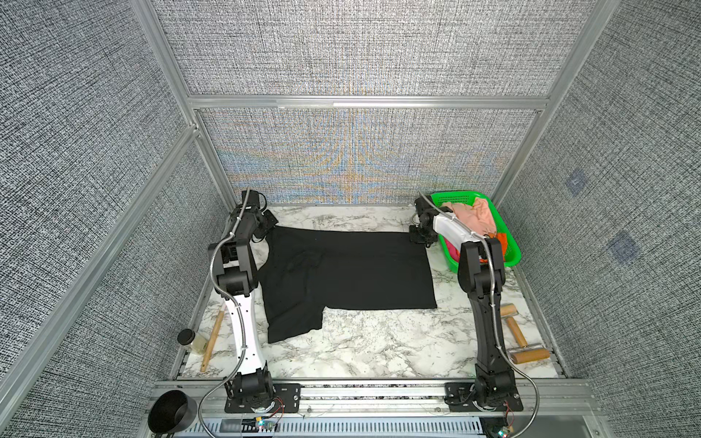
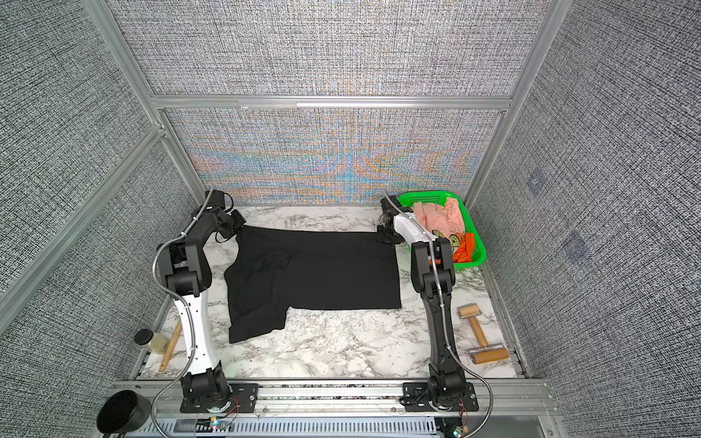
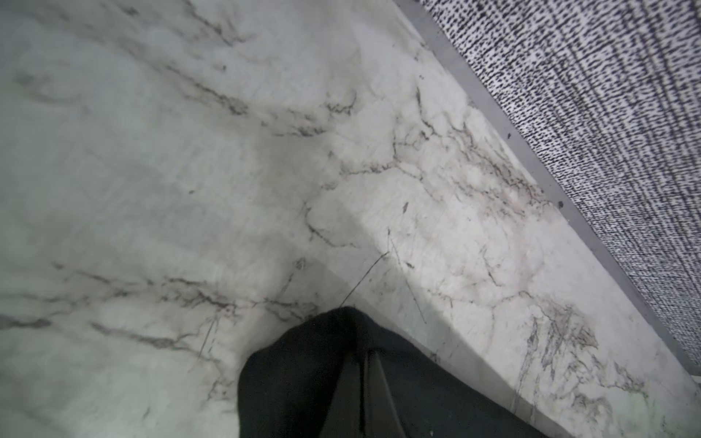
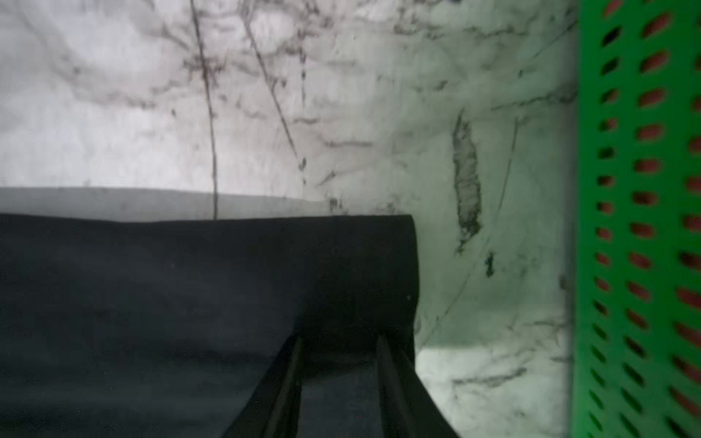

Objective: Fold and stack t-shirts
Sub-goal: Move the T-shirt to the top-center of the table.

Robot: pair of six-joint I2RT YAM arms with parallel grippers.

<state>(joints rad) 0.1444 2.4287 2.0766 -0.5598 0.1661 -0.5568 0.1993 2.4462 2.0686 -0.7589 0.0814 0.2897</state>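
Along the far edge of the counter (image 1: 360, 349), my left claw (image 3: 364, 352) pinches one corner of the black t-shirt (image 1: 341, 265); my right claw (image 4: 339, 341) is open over the other.

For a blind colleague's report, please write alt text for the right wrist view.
The right gripper is open at the corner of a black cloth t-shirt, its straight edge lifted just above the white, grey-veined marble table, where it casts a shadow. Beside them stands a bright green perforated plastic basket, with reddish cloth showing through its holes.
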